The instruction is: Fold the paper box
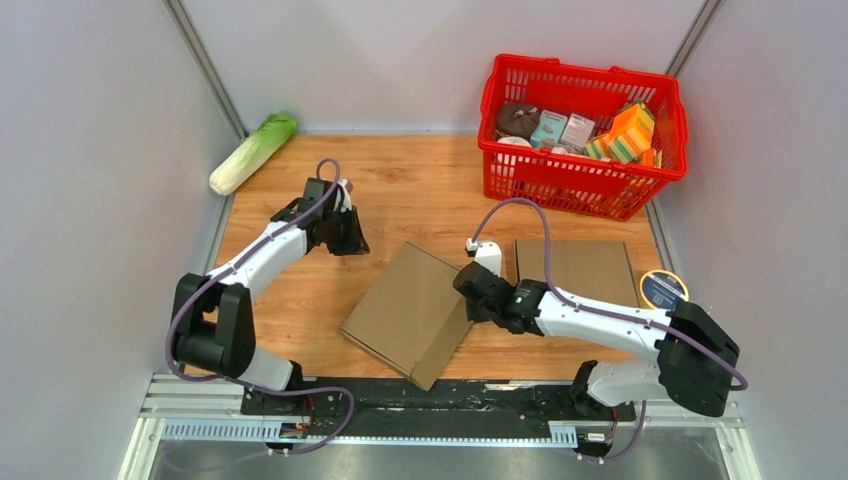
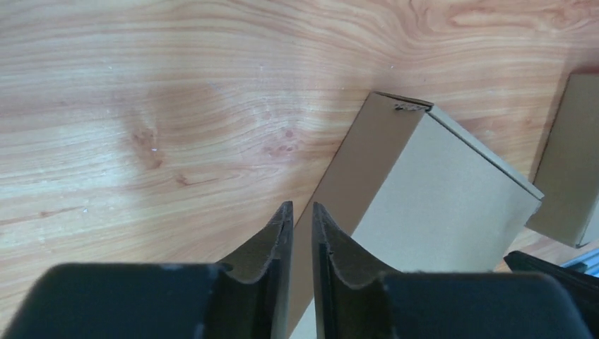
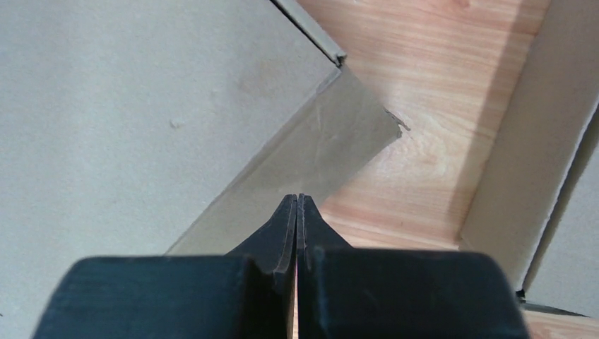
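Observation:
The paper box (image 1: 415,312) is a flat brown cardboard box lying askew in the middle of the table. It also shows in the left wrist view (image 2: 431,191) and the right wrist view (image 3: 141,106). My right gripper (image 1: 472,288) is shut at the box's right edge, with nothing between its fingers. Its tips (image 3: 297,198) point at a side flap (image 3: 332,148) that slopes down to the table. My left gripper (image 1: 340,232) is close to the box, just off its left edge. Its jaws (image 2: 302,206) are slightly open and empty above the bare wood.
A second flat cardboard box (image 1: 575,270) lies just right of my right gripper. A round blue-and-yellow tin (image 1: 663,290) sits at the right edge. A red basket (image 1: 580,72) of groceries stands at the back right. A napa cabbage (image 1: 252,152) lies at the back left.

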You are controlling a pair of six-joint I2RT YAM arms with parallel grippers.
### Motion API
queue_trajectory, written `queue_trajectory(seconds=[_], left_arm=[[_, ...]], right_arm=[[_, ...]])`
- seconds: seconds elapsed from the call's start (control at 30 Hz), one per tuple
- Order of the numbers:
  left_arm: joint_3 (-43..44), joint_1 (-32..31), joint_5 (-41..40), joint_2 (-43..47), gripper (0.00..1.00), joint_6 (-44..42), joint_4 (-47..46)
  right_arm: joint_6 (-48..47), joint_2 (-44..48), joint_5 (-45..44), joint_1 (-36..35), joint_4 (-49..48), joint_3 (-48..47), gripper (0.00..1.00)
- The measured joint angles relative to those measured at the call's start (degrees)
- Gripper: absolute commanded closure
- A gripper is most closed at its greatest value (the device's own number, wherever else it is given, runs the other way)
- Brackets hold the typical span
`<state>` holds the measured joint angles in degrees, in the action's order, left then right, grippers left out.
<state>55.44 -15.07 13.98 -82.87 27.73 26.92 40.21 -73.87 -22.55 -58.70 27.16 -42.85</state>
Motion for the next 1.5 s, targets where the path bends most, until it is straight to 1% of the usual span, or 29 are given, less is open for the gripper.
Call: queue_trajectory(seconds=[0.17, 0.27, 0.3, 0.33, 0.4, 0.47, 0.57, 0.67, 0.7, 0.8, 0.83, 0.93, 1.03, 1.13, 1.23, 1.4, 1.5], left_arm=[[-0.07, -1.14, 1.18, -5.46, 0.87, -0.59, -0.15], [-0.92, -4.13, 2.23, -8.41, 0.91, -0.09, -0.74], [-1.36, -5.18, 3.26, -8.96, 0.96, 0.42, -1.53], [-1.95, -6.05, 3.45, -9.40, 0.98, 0.85, -2.80], [-3.21, -6.47, 3.28, -9.62, 0.99, 2.03, -5.60], [-4.07, -5.73, 3.06, -9.60, 0.99, 3.04, -7.63], [-4.22, -5.01, 2.01, -9.38, 0.98, 3.45, -9.01], [-4.42, -4.44, 2.21, -8.35, 0.90, 3.58, -9.29], [-4.55, -3.85, 2.71, -7.78, 0.84, 3.72, -9.20], [-4.94, -0.94, 4.81, -5.77, 0.78, 3.80, -8.37], [-4.94, 0.00, 5.40, -5.01, 0.78, 3.78, -7.98], [-3.52, 2.19, 6.16, -3.74, 0.77, 3.08, -5.68], [-0.13, 2.56, 6.51, -4.28, 0.78, 2.16, -3.48], [4.28, 2.49, 6.49, -6.51, 0.82, 0.96, -1.99], [8.28, 2.45, 6.51, -10.51, 0.84, -0.07, -1.05], [10.93, 1.60, 6.43, -16.37, 0.88, -0.48, -0.48], [11.72, -0.63, 6.47, -18.95, 0.90, -0.44, 0.20]], right_arm=[[1.38, -0.52, 1.44, 1.53, 1.57, 0.07, 1.00], [1.51, -2.10, 3.08, 1.86, -2.60, 0.94, 1.00], [1.40, -3.34, 3.74, 1.88, -4.63, 1.14, 1.00], [0.81, -4.96, 4.31, 1.90, -6.71, 1.11, 1.00], [-0.15, -8.50, 5.99, 2.05, -9.97, 1.09, 1.00], [-0.72, -11.98, 7.54, 2.58, -12.26, 1.03, 1.00], [-0.81, -12.72, 10.03, 4.98, -14.97, 1.03, 1.00], [-1.51, -11.78, 10.97, 7.93, -16.50, 1.29, 1.00], [-1.90, -10.80, 10.51, 8.57, -16.17, 1.29, 1.00], [-3.50, -7.06, 9.03, 8.76, -12.20, 0.22, 1.00], [-4.09, -5.86, 8.46, 8.70, -10.78, -0.61, 1.00], [-5.14, -3.41, 7.39, 9.27, -8.41, -1.92, 1.00], [-5.60, -2.25, 7.26, 12.31, -6.71, -2.01, 1.00], [-6.21, -2.78, 7.54, 16.57, -5.07, -2.49, 1.00], [-6.88, -3.85, 7.96, 19.08, -4.39, -3.34, 1.00], [-7.30, -10.05, 11.02, 20.00, -5.05, -7.26, 1.00], [-7.13, -16.11, 13.79, 20.00, -7.30, -10.45, 1.00]])
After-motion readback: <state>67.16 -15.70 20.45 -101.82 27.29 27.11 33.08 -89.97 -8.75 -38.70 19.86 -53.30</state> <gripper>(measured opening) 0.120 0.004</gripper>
